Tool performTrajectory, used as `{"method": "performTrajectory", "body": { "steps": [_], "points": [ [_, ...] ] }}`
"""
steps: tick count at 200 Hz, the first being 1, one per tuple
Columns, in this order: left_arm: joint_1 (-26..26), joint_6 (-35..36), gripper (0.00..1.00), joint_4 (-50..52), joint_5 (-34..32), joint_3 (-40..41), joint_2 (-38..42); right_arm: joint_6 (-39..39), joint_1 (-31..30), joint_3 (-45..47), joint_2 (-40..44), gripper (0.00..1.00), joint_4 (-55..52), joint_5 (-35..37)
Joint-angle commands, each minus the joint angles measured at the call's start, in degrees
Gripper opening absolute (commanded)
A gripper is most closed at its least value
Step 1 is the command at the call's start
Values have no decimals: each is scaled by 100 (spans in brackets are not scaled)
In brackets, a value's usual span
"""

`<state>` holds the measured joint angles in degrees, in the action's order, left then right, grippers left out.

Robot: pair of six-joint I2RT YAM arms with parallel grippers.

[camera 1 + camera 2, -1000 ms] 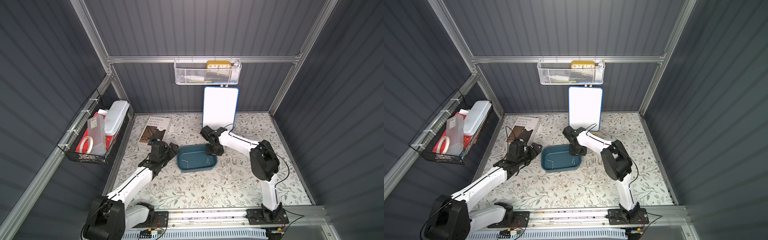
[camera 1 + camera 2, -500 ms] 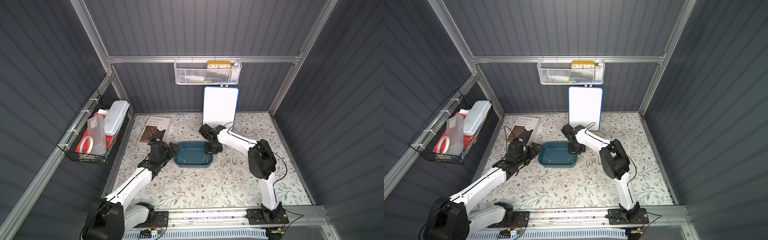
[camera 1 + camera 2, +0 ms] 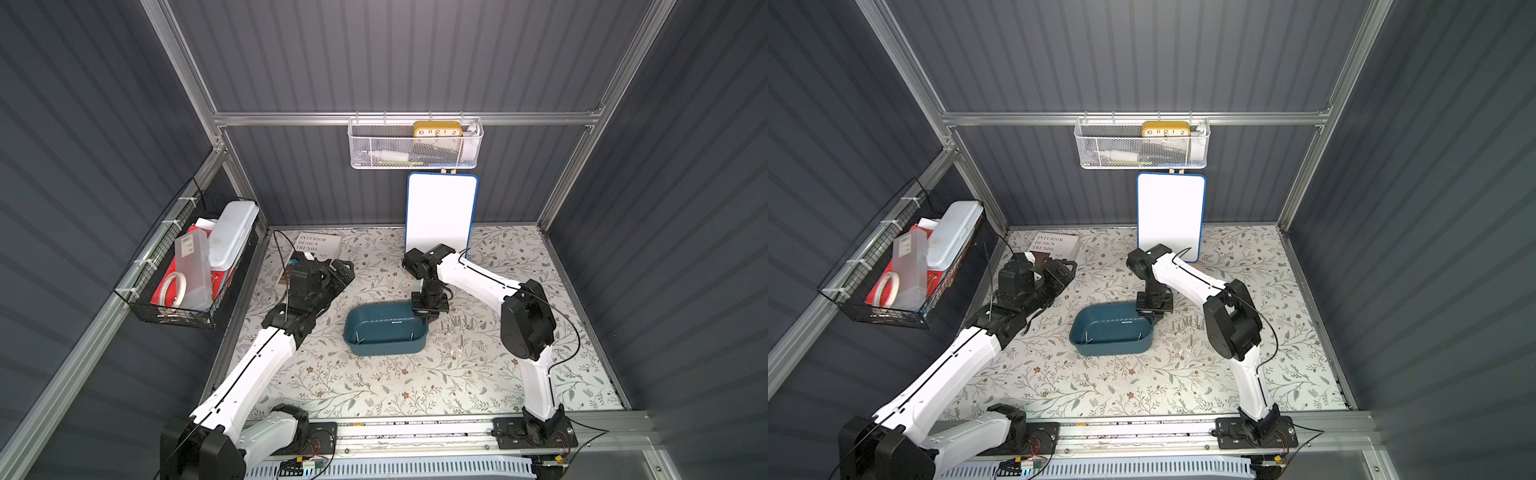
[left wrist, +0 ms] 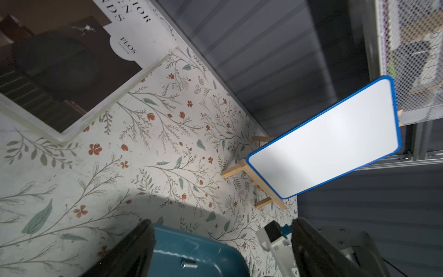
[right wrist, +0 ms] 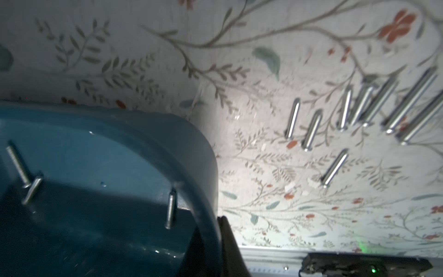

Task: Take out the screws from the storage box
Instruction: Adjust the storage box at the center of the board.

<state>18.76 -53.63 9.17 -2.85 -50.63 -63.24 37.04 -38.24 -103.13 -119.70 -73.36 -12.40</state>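
We log: right gripper (image 3: 429, 316) just clamped shut on the storage box (image 3: 386, 350) rim. Three screws (image 5: 170, 207) remain just inside those jaws, so a tip-out seems next. Left gripper (image 3: 343, 270) open, empty.

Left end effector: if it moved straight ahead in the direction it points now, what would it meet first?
Probably the storage box: in the left wrist view its corner sits between the fingers of the open left end effector. Depth is unclear, so it might pass over it.

Teal storage box (image 3: 1113, 348) in right pincer (image 3: 1153, 317)
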Motion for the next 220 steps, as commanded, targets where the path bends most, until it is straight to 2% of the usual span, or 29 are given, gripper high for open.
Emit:
{"method": "performTrajectory", "body": {
  "steps": [1, 23, 71, 99, 160, 185, 199, 220],
  "points": [
    [-13, 51, 92, 471, -204, -320, 60, 169, 26, 183, 293, 0, -389, -1007],
    [-18, 133, 92, 615, -398, -495, 49, 308, 45, 450, 381, 0, -202, -1360],
    [-18, 133, 92, 648, -444, -411, 17, 603, 143, 440, 485, 0, -285, -1072],
    [-14, 89, 92, 488, -402, -214, 6, 775, 218, 606, 565, 0, 108, -1147],
    [-13, 100, 92, 269, -336, 159, -42, 899, 271, 648, 298, 0, 1267, -483],
    [-14, 64, 92, 211, -298, 302, -13, 684, 266, 566, 204, 0, 1425, -237],
    [-13, 30, 92, 174, -279, 406, -7, 517, 273, 566, 156, 0, 1429, 213],
    [-13, -29, 92, 142, -225, 528, -36, 324, 282, 591, 50, 0, 1435, 301]
  ]
}}
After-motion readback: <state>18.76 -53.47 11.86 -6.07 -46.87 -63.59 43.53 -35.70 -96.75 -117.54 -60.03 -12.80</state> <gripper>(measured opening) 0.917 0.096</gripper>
